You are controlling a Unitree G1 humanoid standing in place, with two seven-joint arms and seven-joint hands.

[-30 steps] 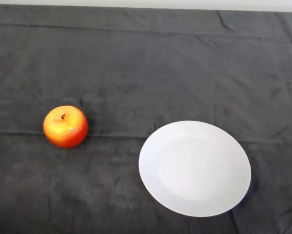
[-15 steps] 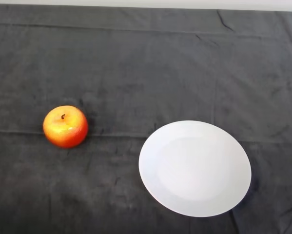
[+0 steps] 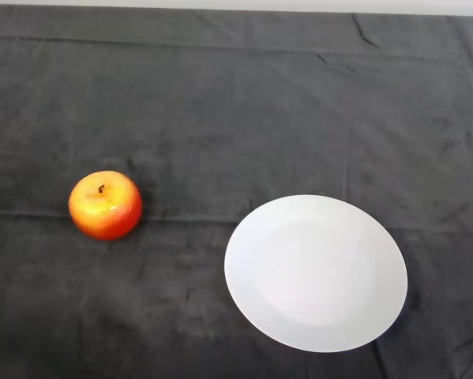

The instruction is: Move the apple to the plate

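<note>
A red and orange apple (image 3: 105, 204) with a short dark stem stands upright on the dark cloth at the left of the head view. A round white plate (image 3: 315, 272) lies to its right, lower in the view, with nothing on it. A stretch of bare cloth separates the apple from the plate.
The dark cloth (image 3: 236, 118) covers the whole table, with a few creases and a fold line running across at the apple's height. The table's far edge (image 3: 236, 9) shows along the top.
</note>
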